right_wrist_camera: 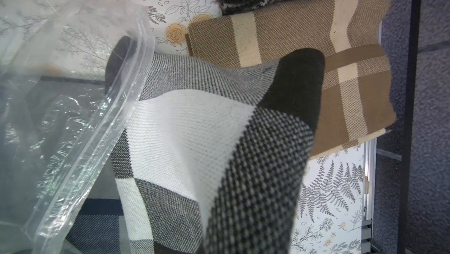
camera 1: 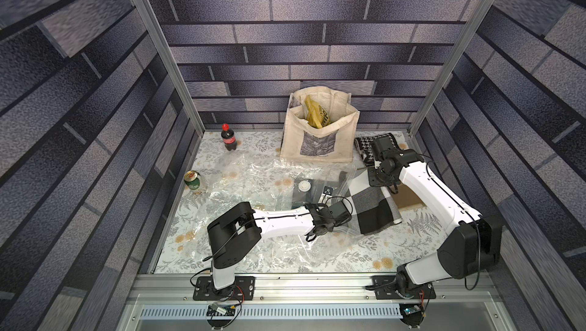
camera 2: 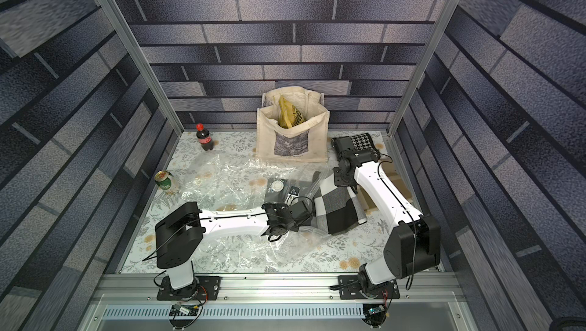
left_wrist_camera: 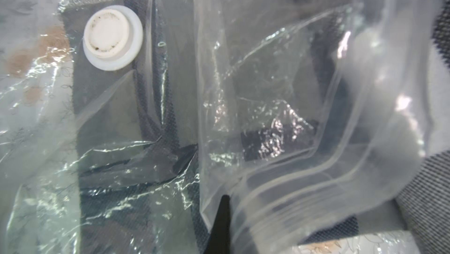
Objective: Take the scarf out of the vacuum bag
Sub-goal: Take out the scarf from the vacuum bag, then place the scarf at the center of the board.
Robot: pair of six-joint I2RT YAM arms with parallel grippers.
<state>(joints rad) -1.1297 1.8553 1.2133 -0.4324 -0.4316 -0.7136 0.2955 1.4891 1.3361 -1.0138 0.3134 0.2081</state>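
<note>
The vacuum bag (camera 1: 253, 186) lies crumpled across the middle of the table, its white valve cap (camera 1: 305, 185) facing up. A black, white and grey checked scarf (camera 1: 371, 205) sticks out of the bag's mouth to the right; a navy and grey one shows through the plastic under the valve cap (left_wrist_camera: 112, 37). My left gripper (camera 1: 326, 198) is shut on the bag's zip edge (left_wrist_camera: 280, 192), with one black finger (left_wrist_camera: 222, 223) showing. My right gripper (camera 1: 377, 183) is shut on the lifted corner of the scarf (right_wrist_camera: 194, 131), which hides its fingers.
A cream tote bag (camera 1: 320, 129) stands at the back. A houndstooth scarf (camera 1: 364, 148) and a brown plaid scarf (right_wrist_camera: 292, 41) lie at the right, by the right arm. A cola bottle (camera 1: 229, 137) and a green can (camera 1: 193, 182) stand on the left.
</note>
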